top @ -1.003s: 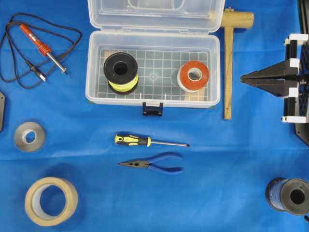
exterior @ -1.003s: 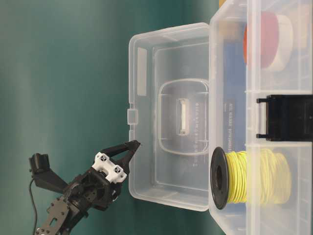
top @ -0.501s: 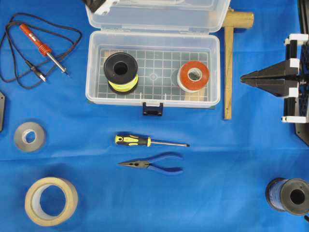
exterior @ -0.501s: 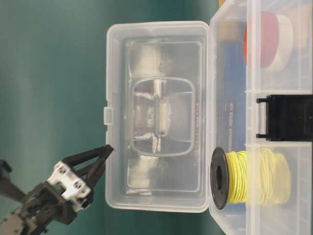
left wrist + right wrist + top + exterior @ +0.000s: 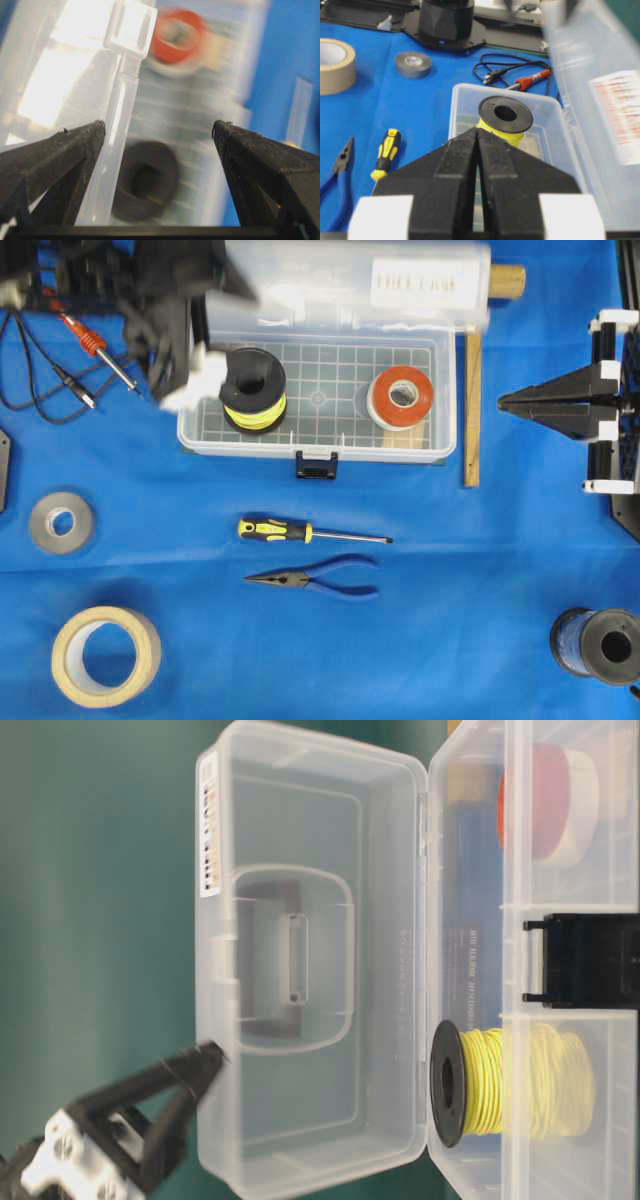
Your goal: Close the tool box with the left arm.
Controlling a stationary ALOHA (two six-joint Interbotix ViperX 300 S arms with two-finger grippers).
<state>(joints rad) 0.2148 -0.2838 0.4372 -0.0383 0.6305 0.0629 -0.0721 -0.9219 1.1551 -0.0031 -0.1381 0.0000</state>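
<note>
- From my remote seat I see the tool box [image 5: 318, 390] at the upper middle of the blue tabletop [image 5: 450, 540], its clear base resting flat and its black front latch [image 5: 316, 464] facing the near edge
- The hinged lid [image 5: 350, 290] stands raised over the back of the base, partly swung forward, its pale label [image 5: 420, 282] showing from above; the box is not shut
- Inside the base, a black spool of yellow wire [image 5: 250, 388] sits on the left of the gridded floor and a roll of red tape [image 5: 400, 396] on the right, well apart
- My left gripper [image 5: 190, 1070] is blurred at the box's upper left corner; in the wrist view its fingers [image 5: 55, 155] are spread wide, with the lid's edge between them, holding nothing
- In the table-level view one fingertip is at the lid's outer face near its lower corner; I cannot tell whether it touches
- My right gripper [image 5: 505, 400] hangs to the right of the box, apart from it, its jaws pressed together and empty
- A wooden mallet [image 5: 473, 380] lies just beside the box's right wall
- A soldering iron [image 5: 95, 340] with its black cord lies at the upper left
- A yellow-and-black screwdriver [image 5: 310, 532] and blue pliers [image 5: 320, 580] lie in front of the box, one below the other
- A grey tape roll [image 5: 60, 523] and a tan tape roll [image 5: 105, 655] sit at the lower left; a dark spool [image 5: 598, 645] sits at the lower right
</note>
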